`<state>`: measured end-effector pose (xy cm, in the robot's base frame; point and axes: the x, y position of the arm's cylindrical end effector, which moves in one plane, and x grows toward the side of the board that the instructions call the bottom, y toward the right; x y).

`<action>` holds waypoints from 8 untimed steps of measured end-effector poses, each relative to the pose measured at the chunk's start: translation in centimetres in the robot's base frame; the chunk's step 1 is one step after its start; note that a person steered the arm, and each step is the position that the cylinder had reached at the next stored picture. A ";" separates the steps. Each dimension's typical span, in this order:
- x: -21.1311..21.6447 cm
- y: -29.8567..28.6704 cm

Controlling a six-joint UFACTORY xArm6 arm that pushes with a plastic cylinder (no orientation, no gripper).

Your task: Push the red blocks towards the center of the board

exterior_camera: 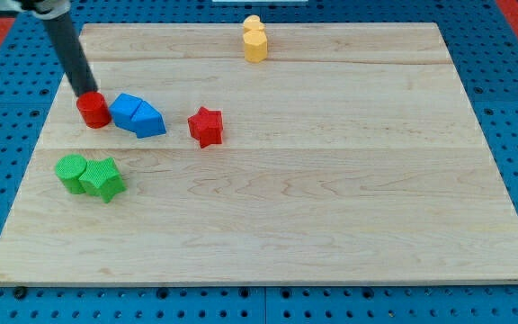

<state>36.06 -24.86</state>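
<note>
A pale wooden board (268, 225) lies on a blue pegboard. My tip (86, 93), a bare rod with no pincer to open or clench, touches the top-left edge of the red cylinder (93, 110), which sits against the blue blocks (138, 114). The red star (206, 126) stands further right. Best to push from the left, steering clear of blue.

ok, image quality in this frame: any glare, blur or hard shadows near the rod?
Camera view: even light, no glare on the board; soft short shadows under the red cylinder and red star; my tip, at the cylinder's upper edge, looks slightly blurred; the rod blurs at the view's top.
</note>
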 end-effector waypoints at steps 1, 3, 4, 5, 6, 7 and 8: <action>5.6 -0.3; 7.6 2.5; 7.2 -1.4; 5.7 1.7; 4.8 3.4; 5.4 9.1; 5.7 14.4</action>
<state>41.72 -10.44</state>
